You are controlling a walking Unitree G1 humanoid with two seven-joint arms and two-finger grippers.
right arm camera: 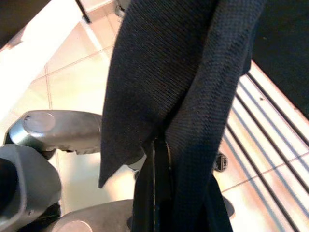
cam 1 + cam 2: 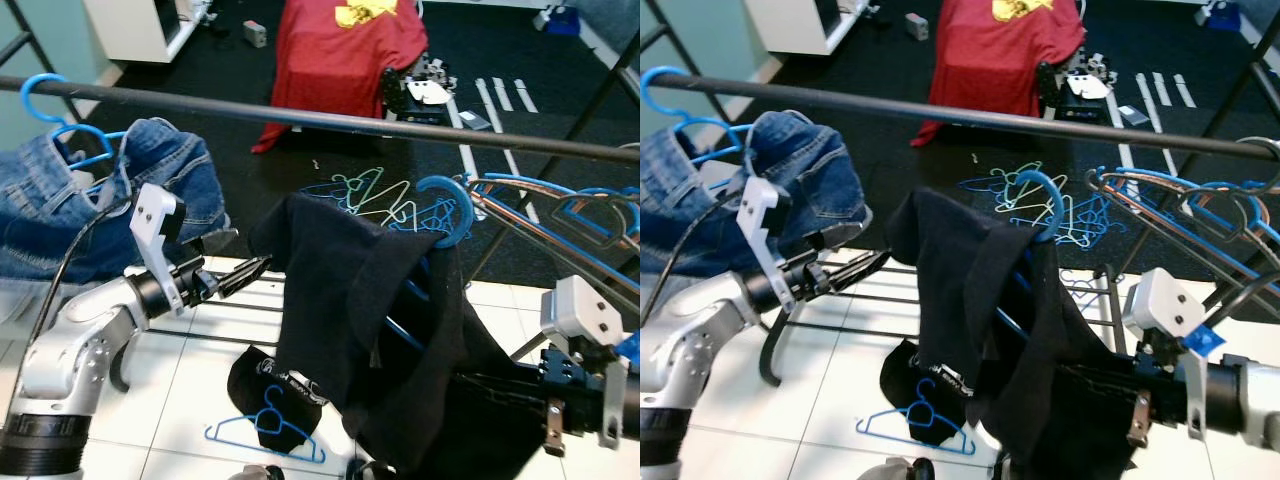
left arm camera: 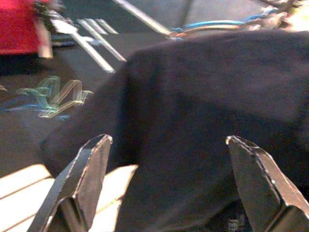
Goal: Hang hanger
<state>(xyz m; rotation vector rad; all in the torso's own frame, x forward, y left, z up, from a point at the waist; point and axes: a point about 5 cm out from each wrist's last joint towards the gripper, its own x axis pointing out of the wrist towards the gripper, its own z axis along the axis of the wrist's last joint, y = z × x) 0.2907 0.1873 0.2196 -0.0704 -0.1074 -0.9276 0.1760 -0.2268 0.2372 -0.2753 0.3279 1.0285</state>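
Held up below the long dark metal clothes rail: a blue plastic hanger draped in a black cloth garment, its hook not yet over the rail. Right gripper low on the garment, fingers pressed together on a fold of the black cloth. Left gripper level with the garment's upper edge, fingers spread wide apart — nothing between them, cloth just ahead. On the rail at the robot's left, blue denim jeans on another blue hanger. At the right, a bunch of empty blue and copper wire hangers. Down on the white tiled floor, a loose blue hanger beside a dark crumpled cloth. Farther back on the black carpet — a scatter of pale hangers and a red cloth.
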